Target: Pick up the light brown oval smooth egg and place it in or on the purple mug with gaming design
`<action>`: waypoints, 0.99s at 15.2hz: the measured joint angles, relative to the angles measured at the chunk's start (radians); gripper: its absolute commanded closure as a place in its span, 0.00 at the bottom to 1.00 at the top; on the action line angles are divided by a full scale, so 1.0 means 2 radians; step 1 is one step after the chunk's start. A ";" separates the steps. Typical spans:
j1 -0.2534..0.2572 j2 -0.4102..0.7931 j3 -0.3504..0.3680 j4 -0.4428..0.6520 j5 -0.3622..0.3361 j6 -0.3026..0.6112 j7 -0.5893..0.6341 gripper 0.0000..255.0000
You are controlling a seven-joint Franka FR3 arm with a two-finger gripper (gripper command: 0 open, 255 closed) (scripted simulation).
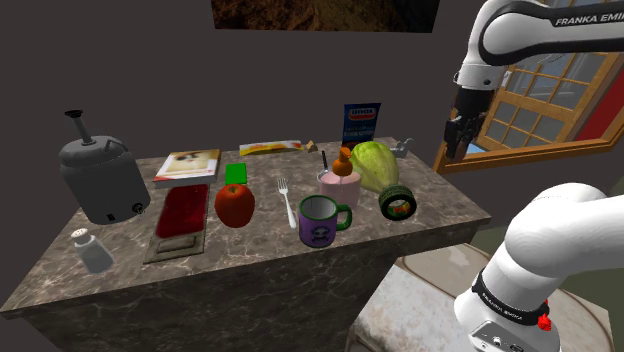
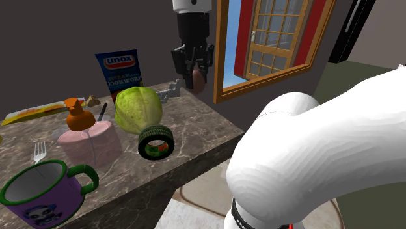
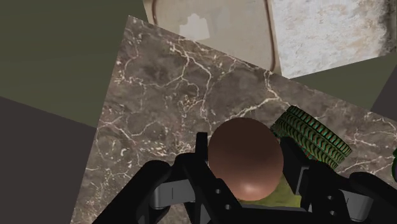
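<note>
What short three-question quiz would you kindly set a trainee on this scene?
1. True or false: the tool is shut on the brown egg.
2. The purple mug is: A) upright on the counter; B) tipped on its side; C) held in the air.
3. Short answer: what colour is the mug's handle?

Key: 1 true; 2 A; 3 green.

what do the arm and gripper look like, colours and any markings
The arm has rounded glossy white links with dark joints; white FRANKA EMI lettering on a black stripe runs along the upper link, and a black band with a small red mark circles the near link. The gripper is all black, with two blocky fingers.
</note>
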 measured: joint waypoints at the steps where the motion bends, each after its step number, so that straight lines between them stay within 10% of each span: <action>1: 0.006 0.003 0.009 -0.003 0.008 0.005 0.011 1.00; 15: 0.093 0.089 0.154 0.039 0.134 0.052 0.170 1.00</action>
